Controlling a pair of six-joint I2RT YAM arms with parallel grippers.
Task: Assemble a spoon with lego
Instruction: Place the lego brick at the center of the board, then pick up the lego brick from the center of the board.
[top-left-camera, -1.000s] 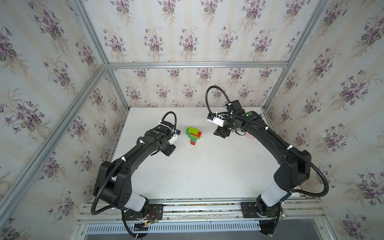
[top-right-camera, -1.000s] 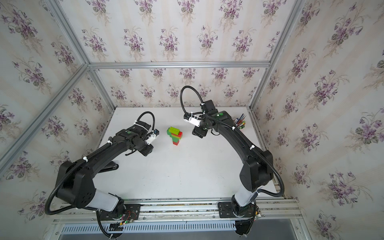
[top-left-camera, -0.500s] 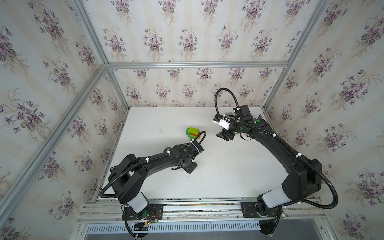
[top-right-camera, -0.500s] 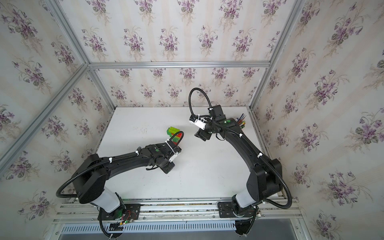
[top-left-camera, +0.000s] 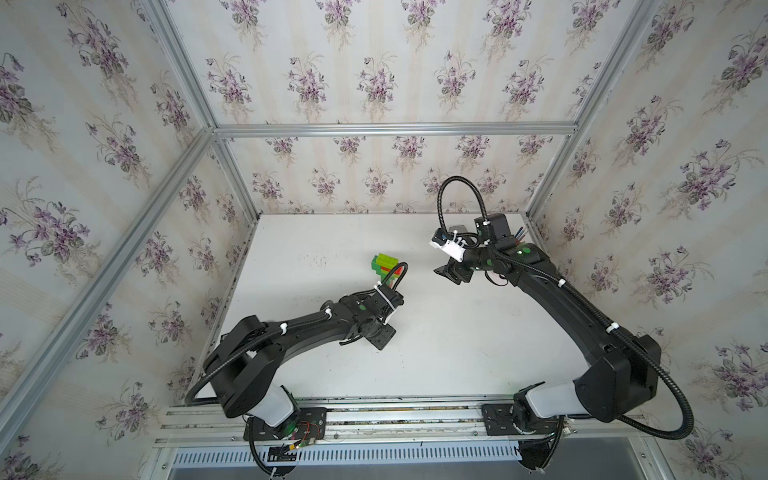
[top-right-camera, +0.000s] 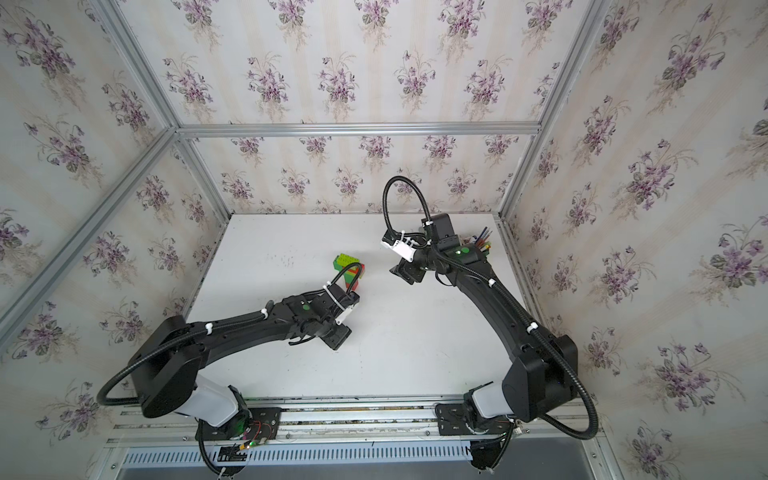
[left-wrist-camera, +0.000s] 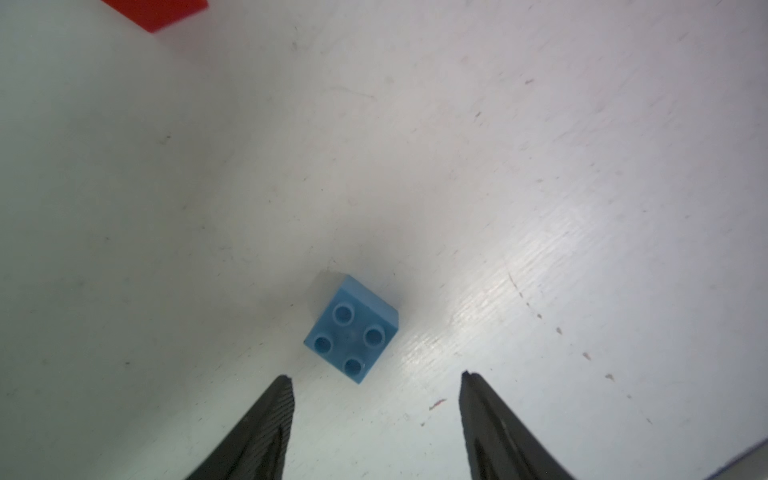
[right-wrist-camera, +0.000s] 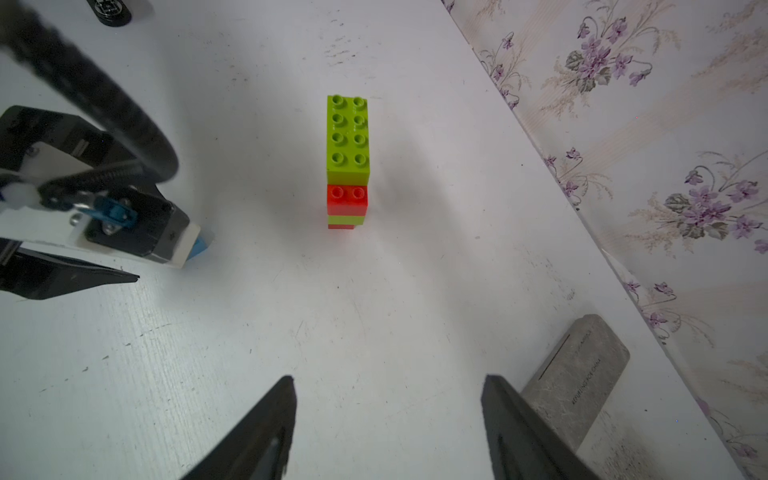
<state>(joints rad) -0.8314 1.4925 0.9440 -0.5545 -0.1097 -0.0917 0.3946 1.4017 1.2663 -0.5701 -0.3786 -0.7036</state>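
Right wrist view: the white table (right-wrist-camera: 415, 291) carries the spoon (right-wrist-camera: 348, 158), a lime-and-red stack, untouched. The right gripper (right-wrist-camera: 386, 378) faces the spoon, jaws apart and empty. The left gripper (left-wrist-camera: 376, 378), near the spoon, gapes empty too. A loose blue brick (left-wrist-camera: 353, 328) sits apart from the spoon.

We saw walls (top-left-camera: 374, 62) papered in pale cream stripes with purple flower sprigs, closing in the back and both sides. Aluminium bars (top-left-camera: 395, 129) ran along the seams in both top views. The white desk (top-left-camera: 436, 365) was scuffed and speckled, with soft glare in places. A metal rail (top-left-camera: 395, 415) edged its near side, with a slotted grille (top-left-camera: 374, 457) just in front of that.
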